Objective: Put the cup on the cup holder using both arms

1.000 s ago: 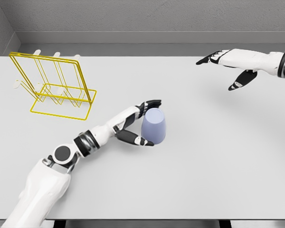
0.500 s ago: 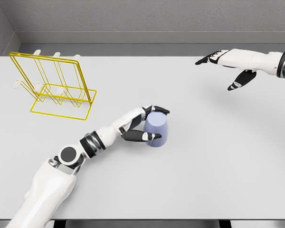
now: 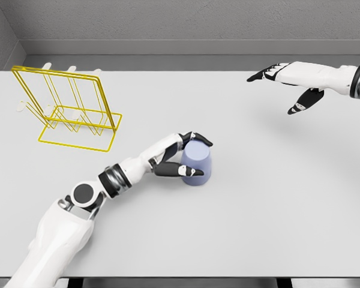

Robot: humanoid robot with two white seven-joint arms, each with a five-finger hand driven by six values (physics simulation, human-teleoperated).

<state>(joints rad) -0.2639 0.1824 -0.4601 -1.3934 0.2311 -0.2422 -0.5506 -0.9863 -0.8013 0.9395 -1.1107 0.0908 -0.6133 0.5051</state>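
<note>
Grey table (image 3: 258, 198): left hand (image 3: 179, 157) grips upright cup (image 3: 196, 164), narrow end up.

Cup (image 3: 197, 164): matt lavender, smooth. Cup holder (image 3: 66, 108): thin glossy yellow wire. Table (image 3: 258, 198): matt pale grey, smooth.

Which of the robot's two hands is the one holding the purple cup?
The left hand, near the table's middle: its fingers wrap the purple cup. The right hand hovers open at the far right, holding nothing.
</note>
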